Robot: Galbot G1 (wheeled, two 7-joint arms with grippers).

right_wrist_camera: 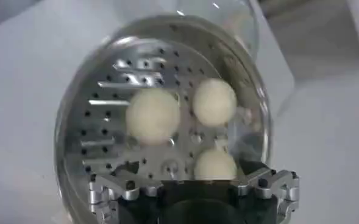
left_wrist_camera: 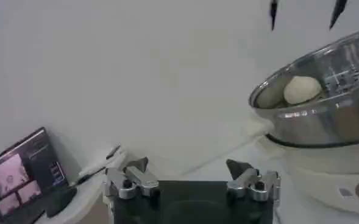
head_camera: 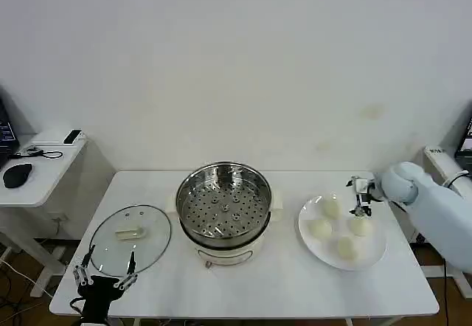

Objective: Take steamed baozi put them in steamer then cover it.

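- Right of the steamer (head_camera: 259, 193), the right hand (head_camera: 360, 202) hangs over the white plate (head_camera: 372, 256), fingers apart and holding nothing.
- From the head, four steamed baozi (head_camera: 320, 229) lie on that plate, so I judge the first pick is in hand: lower onto one bun and close gently.
- Left of the steamer, the left hand (head_camera: 105, 273) waits wide open near the glass lid (head_camera: 131, 239).
- Hard to settle: the right wrist view has three buns (right_wrist_camera: 153, 115) on a perforated tray.
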